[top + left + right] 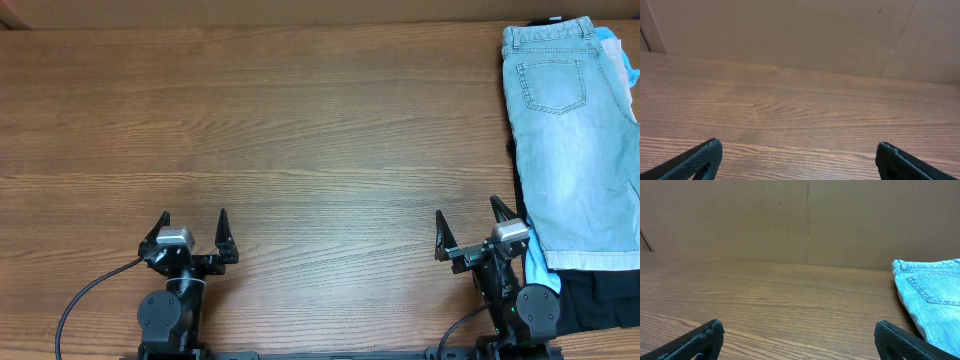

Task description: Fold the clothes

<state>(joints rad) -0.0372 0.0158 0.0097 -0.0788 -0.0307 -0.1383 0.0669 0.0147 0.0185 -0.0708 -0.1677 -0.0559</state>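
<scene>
Faded light-blue denim shorts [575, 140] lie folded lengthwise on top of a pile at the table's right edge, waistband at the far end, one back pocket showing. A black garment [600, 300] sticks out under them at the near end, and a sky-blue garment [538, 262] peeks out at their left side and at the far right corner. The shorts also show in the right wrist view [935, 295]. My right gripper [468, 220] is open and empty just left of the pile. My left gripper [193, 224] is open and empty near the front left. No beige shorts show.
The wooden table [300, 130] spreads bare to the left of the pile. A brown cardboard wall [805, 220] stands along its far edge. A black cable [75, 305] loops beside the left arm's base.
</scene>
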